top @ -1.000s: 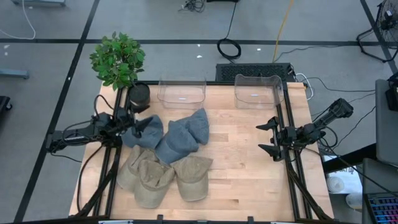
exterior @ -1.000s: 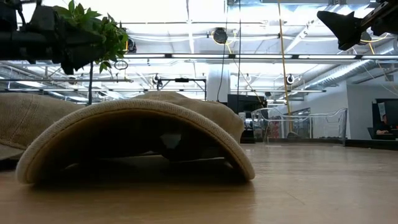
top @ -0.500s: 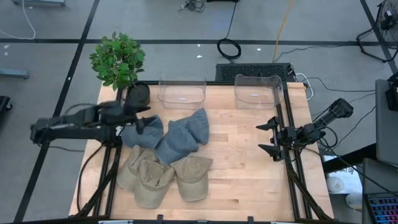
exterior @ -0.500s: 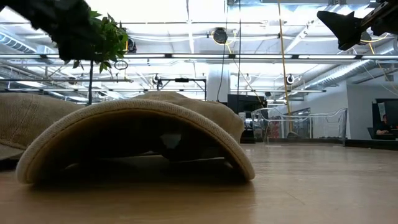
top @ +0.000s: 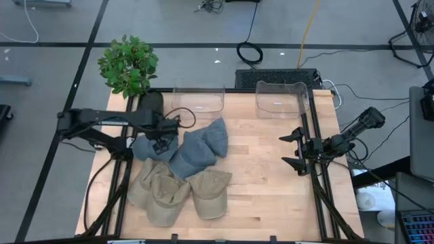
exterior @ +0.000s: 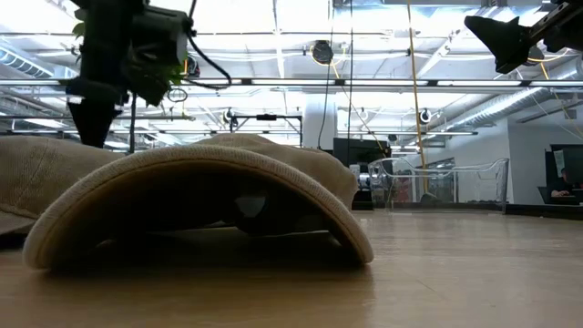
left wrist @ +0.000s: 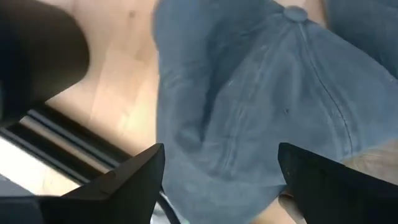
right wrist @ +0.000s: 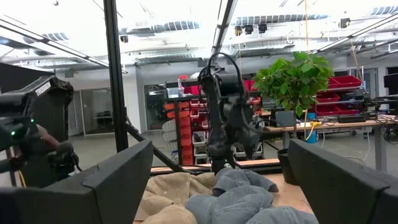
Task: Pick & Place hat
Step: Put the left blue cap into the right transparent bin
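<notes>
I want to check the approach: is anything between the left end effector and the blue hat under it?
Nothing visible. The left end effector hangs open directly above the blue hat, with only air between them.

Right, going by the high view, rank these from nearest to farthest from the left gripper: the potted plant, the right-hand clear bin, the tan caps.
Left gripper hangs open over a blue hat.
1. Potted plant, at the table's back left corner.
2. Tan caps, toward the front edge; nearly as close.
3. Right-hand clear bin, back right, clearly farthest.

no readable text, labels or signs
</notes>
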